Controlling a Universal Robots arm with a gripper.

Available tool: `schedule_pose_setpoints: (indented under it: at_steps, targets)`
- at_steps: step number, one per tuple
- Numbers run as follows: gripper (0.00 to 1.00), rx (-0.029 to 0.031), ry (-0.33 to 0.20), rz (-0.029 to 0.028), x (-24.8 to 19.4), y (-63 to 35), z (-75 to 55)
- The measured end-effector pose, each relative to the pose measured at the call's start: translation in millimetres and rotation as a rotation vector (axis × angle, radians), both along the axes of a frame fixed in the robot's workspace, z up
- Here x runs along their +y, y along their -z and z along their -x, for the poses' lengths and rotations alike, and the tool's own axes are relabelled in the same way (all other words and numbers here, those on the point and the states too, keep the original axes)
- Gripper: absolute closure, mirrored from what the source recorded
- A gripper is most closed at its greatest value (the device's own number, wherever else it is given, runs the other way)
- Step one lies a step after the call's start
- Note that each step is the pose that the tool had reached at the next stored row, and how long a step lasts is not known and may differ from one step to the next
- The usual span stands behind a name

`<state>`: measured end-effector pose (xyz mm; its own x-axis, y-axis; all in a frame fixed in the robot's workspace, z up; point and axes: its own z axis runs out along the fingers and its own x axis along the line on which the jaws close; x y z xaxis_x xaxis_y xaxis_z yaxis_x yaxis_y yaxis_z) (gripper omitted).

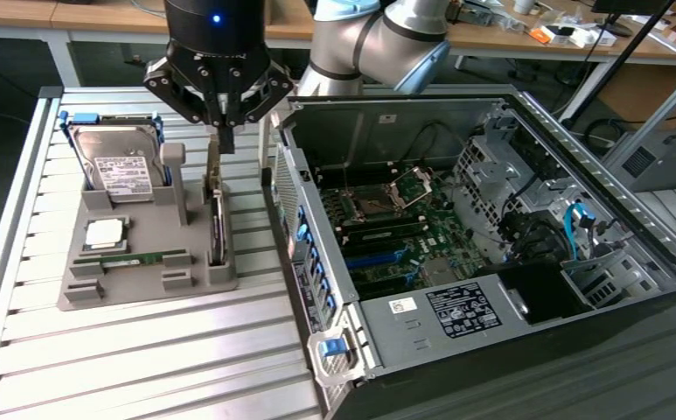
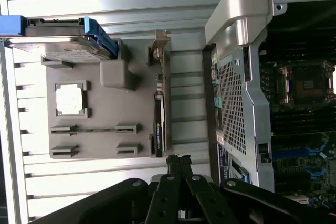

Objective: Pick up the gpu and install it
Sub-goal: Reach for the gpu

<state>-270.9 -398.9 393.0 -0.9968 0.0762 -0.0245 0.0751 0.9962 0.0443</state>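
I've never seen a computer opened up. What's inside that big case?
Inside the open case you can see a green motherboard with a bare processor socket, plus blue cables along one side. A labelled grey cover hides whatever lies beneath it.

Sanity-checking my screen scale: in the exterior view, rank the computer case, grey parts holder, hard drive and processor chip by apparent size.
Largest to smallest:
1. computer case
2. grey parts holder
3. hard drive
4. processor chip
No two look alike in size.
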Motion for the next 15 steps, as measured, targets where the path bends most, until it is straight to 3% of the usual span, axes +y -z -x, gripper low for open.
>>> schedule_pose_setpoints:
  at_steps: [15]
  targets:
    - [0.90,0.0000,0.000,0.0000,0.0,0.0,5.6]
